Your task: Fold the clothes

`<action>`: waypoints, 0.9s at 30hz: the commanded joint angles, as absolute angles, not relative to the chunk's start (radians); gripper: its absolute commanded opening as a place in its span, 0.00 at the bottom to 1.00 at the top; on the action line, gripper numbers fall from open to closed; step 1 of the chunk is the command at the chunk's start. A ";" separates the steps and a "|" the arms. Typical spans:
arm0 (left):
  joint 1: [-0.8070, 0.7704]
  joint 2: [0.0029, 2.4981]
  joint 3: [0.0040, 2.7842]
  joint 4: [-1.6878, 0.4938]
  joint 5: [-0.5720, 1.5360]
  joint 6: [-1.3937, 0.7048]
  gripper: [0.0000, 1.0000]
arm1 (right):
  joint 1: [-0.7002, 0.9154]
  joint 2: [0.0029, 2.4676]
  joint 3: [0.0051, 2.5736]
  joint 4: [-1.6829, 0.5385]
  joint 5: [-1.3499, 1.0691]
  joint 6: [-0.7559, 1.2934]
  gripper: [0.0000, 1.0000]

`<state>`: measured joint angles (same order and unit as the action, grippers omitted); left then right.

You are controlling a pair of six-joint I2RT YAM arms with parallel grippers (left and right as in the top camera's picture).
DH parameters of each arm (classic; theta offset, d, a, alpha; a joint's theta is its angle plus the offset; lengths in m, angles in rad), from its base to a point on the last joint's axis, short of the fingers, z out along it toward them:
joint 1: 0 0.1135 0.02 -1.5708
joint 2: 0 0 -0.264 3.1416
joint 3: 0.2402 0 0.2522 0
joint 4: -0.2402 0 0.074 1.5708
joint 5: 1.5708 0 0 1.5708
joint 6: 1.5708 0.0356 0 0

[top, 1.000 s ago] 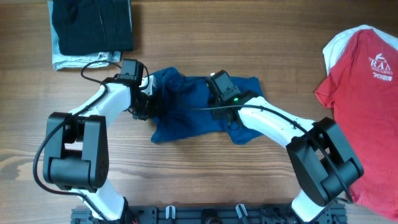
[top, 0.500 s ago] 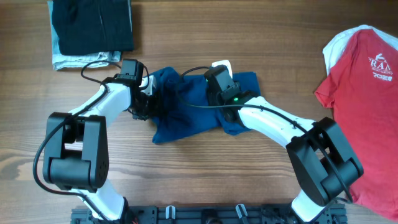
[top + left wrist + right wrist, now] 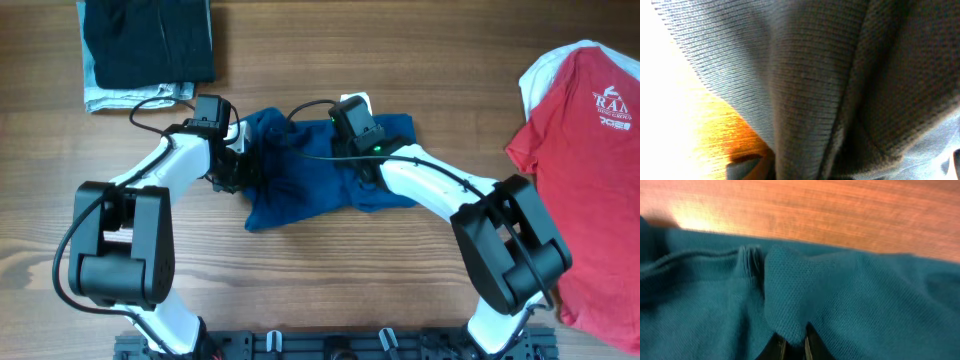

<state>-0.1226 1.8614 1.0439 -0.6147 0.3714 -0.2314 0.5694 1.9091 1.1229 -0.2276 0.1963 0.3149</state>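
A crumpled dark blue shirt [image 3: 310, 180] lies mid-table between both arms. My left gripper [image 3: 232, 172] sits at its left edge. In the left wrist view the blue cloth [image 3: 840, 90] hangs right against the lens and hides most of the jaws. My right gripper [image 3: 352, 108] is at the shirt's far edge. In the right wrist view the right gripper [image 3: 792, 347] is shut on a raised fold of the shirt [image 3: 790, 295], with bare wood just beyond. A red T-shirt [image 3: 590, 130] with white lettering lies at the right edge over a white garment [image 3: 545, 65].
A stack of folded dark clothes [image 3: 150, 40] rests on a light garment [image 3: 130, 97] at the far left corner. A black cable [image 3: 150, 105] loops near the left wrist. Bare wooden table [image 3: 400, 290] lies in front of the shirt.
My right gripper has moved toward the shirt's far edge and closed on a fold, and the cloth's right side has shifted with it. The left arm has stayed put.
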 commanded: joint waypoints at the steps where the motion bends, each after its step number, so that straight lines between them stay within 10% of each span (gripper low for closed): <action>1: -0.121 1.896 1.009 -0.633 0.256 -0.244 0.26 | 0.569 1.915 1.148 -0.247 0.156 0.335 0.55; 5: -0.120 1.896 1.012 -0.640 0.256 -0.244 0.39 | 0.558 1.806 1.239 -0.380 0.157 0.395 1.00; 7: -0.114 1.896 1.019 -0.646 0.256 -0.244 0.32 | 0.525 1.696 1.319 -0.517 0.155 0.424 0.99; 9: -0.097 1.896 1.024 -0.649 0.256 -0.244 0.04 | 0.495 1.597 1.357 -0.614 0.155 0.430 0.99; 20: 0.178 1.851 1.317 -1.044 0.029 -0.323 0.04 | 0.457 1.334 1.346 -0.919 0.148 0.493 1.00; 27: -0.050 1.840 1.647 -1.327 0.040 -0.350 0.04 | 0.457 1.457 1.312 -0.897 0.047 0.502 1.00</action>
<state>0.0620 1.8584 1.5448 -1.2751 0.0448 -0.3195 0.4561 1.3994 1.3415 -0.9005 0.1051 0.4873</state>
